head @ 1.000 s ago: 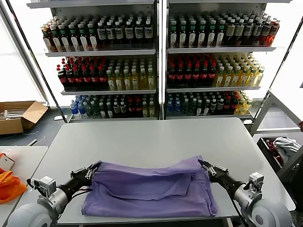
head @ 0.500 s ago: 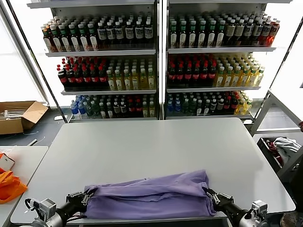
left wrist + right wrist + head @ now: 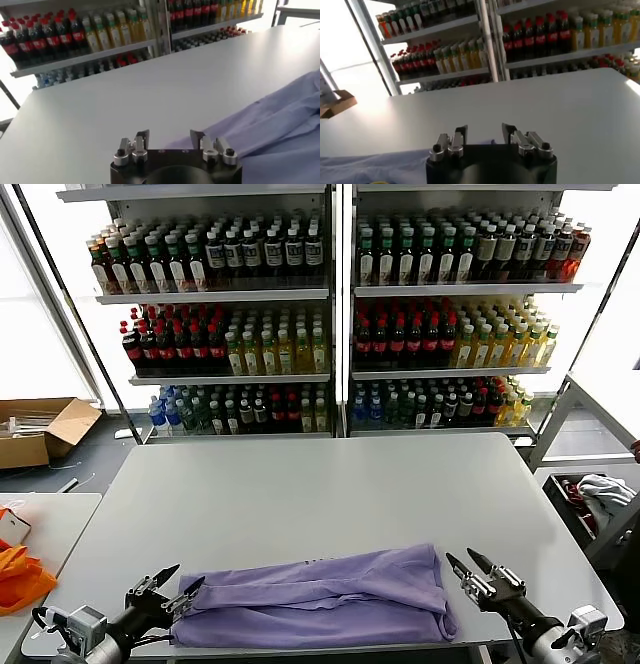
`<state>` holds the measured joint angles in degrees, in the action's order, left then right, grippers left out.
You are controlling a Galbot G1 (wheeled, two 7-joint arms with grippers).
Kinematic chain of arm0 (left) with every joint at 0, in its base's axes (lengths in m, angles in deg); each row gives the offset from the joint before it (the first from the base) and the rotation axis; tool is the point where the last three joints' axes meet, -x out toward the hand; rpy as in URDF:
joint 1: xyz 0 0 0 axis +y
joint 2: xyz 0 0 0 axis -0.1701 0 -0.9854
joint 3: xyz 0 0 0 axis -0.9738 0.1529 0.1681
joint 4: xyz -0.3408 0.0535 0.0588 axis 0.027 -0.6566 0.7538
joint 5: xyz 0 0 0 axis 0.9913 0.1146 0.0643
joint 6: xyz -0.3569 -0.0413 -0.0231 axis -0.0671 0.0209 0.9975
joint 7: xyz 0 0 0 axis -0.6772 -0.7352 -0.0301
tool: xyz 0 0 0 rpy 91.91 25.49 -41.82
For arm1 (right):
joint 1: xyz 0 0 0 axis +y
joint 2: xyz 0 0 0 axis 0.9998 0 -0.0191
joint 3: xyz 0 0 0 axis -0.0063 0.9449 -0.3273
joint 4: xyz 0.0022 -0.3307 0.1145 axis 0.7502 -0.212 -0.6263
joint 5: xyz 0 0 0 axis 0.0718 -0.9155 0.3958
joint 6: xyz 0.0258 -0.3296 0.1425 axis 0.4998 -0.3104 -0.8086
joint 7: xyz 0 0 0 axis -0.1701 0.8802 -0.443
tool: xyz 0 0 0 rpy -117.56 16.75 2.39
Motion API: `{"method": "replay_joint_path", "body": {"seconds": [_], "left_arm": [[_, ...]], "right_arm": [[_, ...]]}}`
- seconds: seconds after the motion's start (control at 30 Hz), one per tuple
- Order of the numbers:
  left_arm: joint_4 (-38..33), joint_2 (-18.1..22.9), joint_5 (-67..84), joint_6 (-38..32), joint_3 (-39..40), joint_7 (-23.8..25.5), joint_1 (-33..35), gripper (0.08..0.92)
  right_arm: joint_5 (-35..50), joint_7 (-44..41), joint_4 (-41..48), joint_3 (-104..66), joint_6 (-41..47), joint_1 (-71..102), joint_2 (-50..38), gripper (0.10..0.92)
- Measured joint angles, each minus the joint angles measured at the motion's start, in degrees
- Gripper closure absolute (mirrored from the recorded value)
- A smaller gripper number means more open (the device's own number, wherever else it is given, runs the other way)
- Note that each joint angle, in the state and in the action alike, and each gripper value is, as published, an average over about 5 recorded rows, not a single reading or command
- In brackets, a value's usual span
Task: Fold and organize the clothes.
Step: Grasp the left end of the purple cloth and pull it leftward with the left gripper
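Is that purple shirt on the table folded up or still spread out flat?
Folded. The purple shirt lies as a long narrow band along the table's near edge, with one layer doubled over another.

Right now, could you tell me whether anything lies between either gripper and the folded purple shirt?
Nothing visible does. The shirt lies folded along the table's near edge. The left gripper is open right at its left end, and the right gripper is open just off its right end, with only bare tabletop between.
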<state>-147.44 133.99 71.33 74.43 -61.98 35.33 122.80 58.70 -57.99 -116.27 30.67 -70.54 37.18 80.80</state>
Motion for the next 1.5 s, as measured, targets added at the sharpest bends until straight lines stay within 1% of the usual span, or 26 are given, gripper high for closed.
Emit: {"method": "replay_joint_path", "body": {"seconds": [0.13,0.2,0.27,0.5,0.73,0.83,1.17,1.5], "left_arm": [[0.04,3.58,-0.43,-1.49,1.67,-3.62,0.00,0.273],[0.33,5.63,-1.20,-2.17,2.79,-5.84,-0.14,0.221],[0.77,7.70,-2.06,-2.70,4.00,-8.23,-0.37,0.191],[3.08,13.32,-2.76,-3.60,7.03,-15.62,-1.79,0.177],[4.93,16.98,-1.38,-3.75,9.41,-19.98,-1.76,0.189],[5.18,18.06,-0.93,-3.95,10.18,-21.13,-1.56,0.251],[5.04,20.46,-1.29,-5.18,13.12,-22.95,-1.11,0.545],[4.91,20.22,-2.40,-5.70,14.05,-22.24,-1.32,0.829]], "right_arm": [[-0.67,-0.25,1.60,-1.95,-3.33,0.29,1.08,0.276],[-0.96,-0.38,2.32,-2.68,-4.57,0.50,1.34,0.232],[-1.24,-0.56,2.85,-3.26,-5.55,0.68,1.51,0.213],[-1.76,-1.04,3.76,-4.31,-7.89,1.20,2.07,0.203],[-2.14,-1.70,3.93,-4.38,-9.08,1.56,2.81,0.203],[-2.21,-1.89,3.94,-4.41,-9.47,1.83,3.16,0.203],[-2.06,-1.79,4.07,-4.43,-10.14,1.96,3.94,0.203],[-1.40,-1.42,3.77,-3.99,-9.76,1.61,4.78,0.203]]}}
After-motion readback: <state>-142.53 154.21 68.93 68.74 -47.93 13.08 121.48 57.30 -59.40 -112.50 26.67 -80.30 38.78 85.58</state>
